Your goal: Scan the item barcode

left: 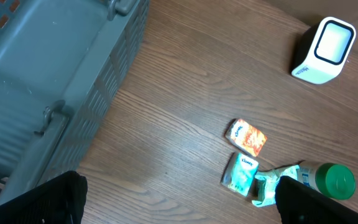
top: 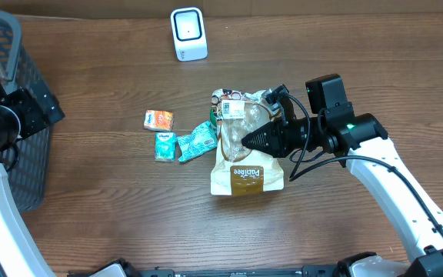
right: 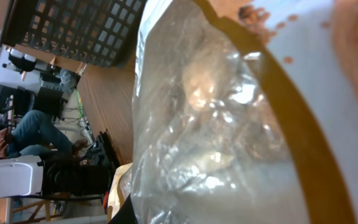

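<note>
The item in hand is a brown and white bread bag (top: 246,175) with a clear window, held up over the table's middle. My right gripper (top: 246,141) is shut on its clear upper part. In the right wrist view the crinkled clear plastic of the bag (right: 229,124) fills the frame and hides the fingers. I can make out a white barcode label on it in the overhead view. The white scanner (top: 188,34) stands upright at the back, also seen in the left wrist view as the scanner (left: 324,50). My left gripper (left: 179,196) hangs open and empty at the far left, beside the basket.
A dark grey basket (top: 6,46) stands at the left edge. Left of the bag lie an orange packet (top: 158,119), a teal tissue pack (top: 164,145) and a green wrapper (top: 198,141). A green-capped bottle (left: 331,180) lies by the wrapper.
</note>
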Action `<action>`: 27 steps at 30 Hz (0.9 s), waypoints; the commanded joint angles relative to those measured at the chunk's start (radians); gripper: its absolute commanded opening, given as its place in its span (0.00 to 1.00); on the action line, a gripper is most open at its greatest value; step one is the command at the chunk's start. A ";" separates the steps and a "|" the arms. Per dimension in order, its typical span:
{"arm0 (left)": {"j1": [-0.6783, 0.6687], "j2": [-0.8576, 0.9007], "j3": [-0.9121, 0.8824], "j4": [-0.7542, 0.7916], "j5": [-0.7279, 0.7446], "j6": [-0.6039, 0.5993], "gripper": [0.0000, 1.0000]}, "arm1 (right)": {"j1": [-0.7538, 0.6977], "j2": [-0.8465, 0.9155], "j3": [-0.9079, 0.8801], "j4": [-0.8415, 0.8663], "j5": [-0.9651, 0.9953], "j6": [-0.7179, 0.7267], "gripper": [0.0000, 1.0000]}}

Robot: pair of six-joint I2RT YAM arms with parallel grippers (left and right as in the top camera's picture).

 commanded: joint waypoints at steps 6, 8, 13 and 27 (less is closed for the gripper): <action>0.004 0.004 0.008 0.001 0.010 -0.014 1.00 | 0.005 -0.019 0.127 -0.054 0.066 0.067 0.04; 0.004 0.004 0.008 0.001 0.010 -0.014 0.99 | 0.005 -0.007 0.196 -0.109 0.117 0.066 0.04; 0.004 0.004 0.008 0.001 0.010 -0.014 1.00 | 0.013 0.078 0.443 -0.231 0.280 0.067 0.04; 0.004 0.004 0.008 0.001 0.010 -0.014 1.00 | 0.214 0.525 0.910 0.002 1.467 -0.183 0.04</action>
